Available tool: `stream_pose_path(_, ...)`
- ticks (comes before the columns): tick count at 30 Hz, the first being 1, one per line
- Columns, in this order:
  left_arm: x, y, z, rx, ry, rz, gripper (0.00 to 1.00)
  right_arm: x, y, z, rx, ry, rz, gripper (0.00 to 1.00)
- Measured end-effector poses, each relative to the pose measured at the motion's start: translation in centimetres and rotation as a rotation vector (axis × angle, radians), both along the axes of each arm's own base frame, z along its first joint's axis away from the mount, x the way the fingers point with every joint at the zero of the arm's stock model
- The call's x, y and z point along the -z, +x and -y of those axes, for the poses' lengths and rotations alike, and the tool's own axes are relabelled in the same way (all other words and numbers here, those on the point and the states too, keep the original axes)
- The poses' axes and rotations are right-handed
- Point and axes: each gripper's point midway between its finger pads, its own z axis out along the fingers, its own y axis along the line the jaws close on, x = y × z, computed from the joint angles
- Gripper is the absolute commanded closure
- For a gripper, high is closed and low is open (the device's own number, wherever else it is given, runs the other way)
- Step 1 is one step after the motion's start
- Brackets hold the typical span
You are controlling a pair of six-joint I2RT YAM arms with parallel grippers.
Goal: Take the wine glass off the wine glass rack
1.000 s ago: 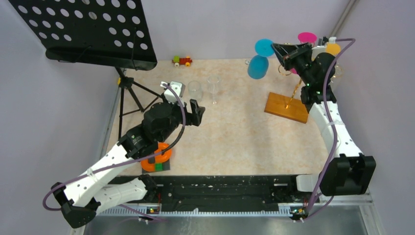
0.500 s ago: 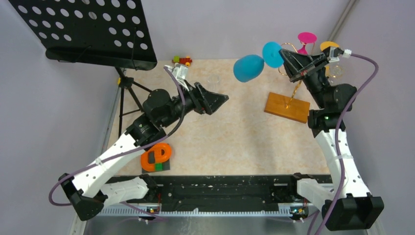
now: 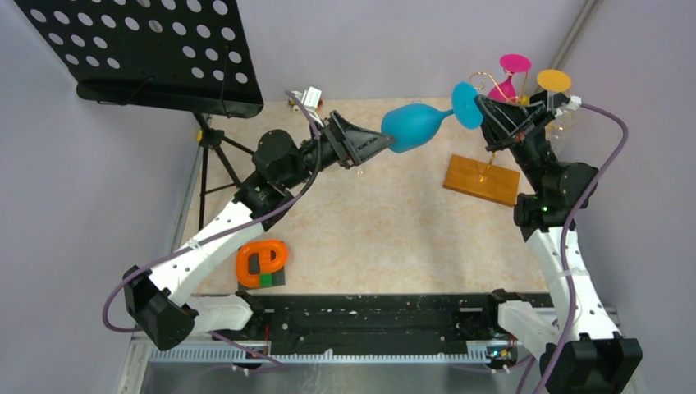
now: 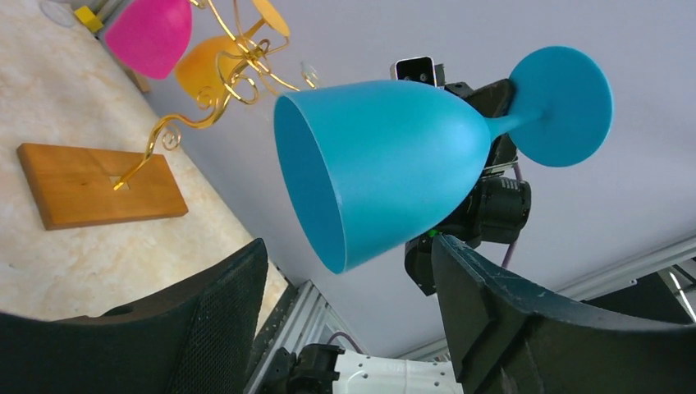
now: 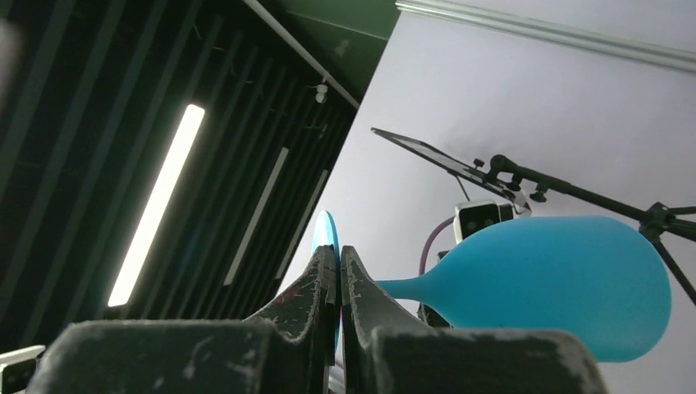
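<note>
A blue wine glass [image 3: 414, 121] hangs in the air on its side, off the rack, bowl toward the left. My right gripper [image 3: 483, 98] is shut on the thin disc of its foot [image 5: 326, 238]; its bowl [image 5: 550, 283] juts left. My left gripper [image 3: 386, 141] is open, its fingertips just at the bowl's rim; the bowl's mouth [image 4: 308, 185] faces it, above and between the jaws, untouched. The gold wire rack [image 3: 496, 152] stands on its orange-brown wooden base [image 3: 481, 180], with a pink glass [image 3: 510, 72] and an orange glass [image 3: 555, 82] still hanging.
A black tripod music stand [image 3: 148, 53] fills the back left. An orange ring toy [image 3: 262, 263] with a green block lies near the front left. A clear glass [image 3: 358, 135] is partly hidden behind my left gripper. Grey walls close the table at back and sides.
My right gripper has swung the blue glass off the rack and tipped it sideways, bowl to the left. My left arm has reached up and right until its open jaws meet the bowl.
</note>
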Motion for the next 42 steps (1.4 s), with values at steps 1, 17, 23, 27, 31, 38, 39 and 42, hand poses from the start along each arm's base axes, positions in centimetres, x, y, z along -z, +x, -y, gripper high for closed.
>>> stream_pose_path(1, -0.2, -0.1, 0.0, 0.005, -0.006, -0.001, 0.24, -0.2, -0.4, 0.0, -0.009, 0.005, 0.011, 1.0)
stream_pose_path(17, -6.7, -4.8, -0.1, 0.265, -0.245, 0.102, 1.0, 0.6, -0.7, 0.2, -0.056, 0.056, -0.011, 0.86)
stream_pose_path(23, -8.2, -6.1, -0.8, 0.244, -0.22, 0.209, 1.0, 2.5, 0.3, -0.3, -0.036, -0.003, -0.043, 0.39)
stream_pose_path(27, -7.4, -4.3, -1.1, 0.117, -0.118, 0.251, 1.0, 4.2, 1.9, -0.8, 0.072, -0.163, -0.056, 0.33)
stream_pose_path(31, -6.3, -1.6, -2.0, -0.056, 0.02, 0.285, 1.0, 4.8, 3.6, -0.3, 0.26, -0.411, -0.045, 0.33)
stream_pose_path(38, -3.4, 3.6, -2.5, -0.272, 0.328, 0.28, 1.0, 8.5, 3.7, 1.6, 0.459, -0.721, -0.042, 0.36)
stream_pose_path(39, -2.9, 4.3, -2.1, -0.285, 0.372, 0.275, 1.0, 9.1, 3.7, 1.9, 0.478, -0.754, -0.044, 0.36)
stream_pose_path(42, -0.2, 6.4, -0.3, -0.298, 0.531, 0.238, 1.0, 10.3, 3.5, 3.0, 0.545, -0.843, -0.055, 0.36)
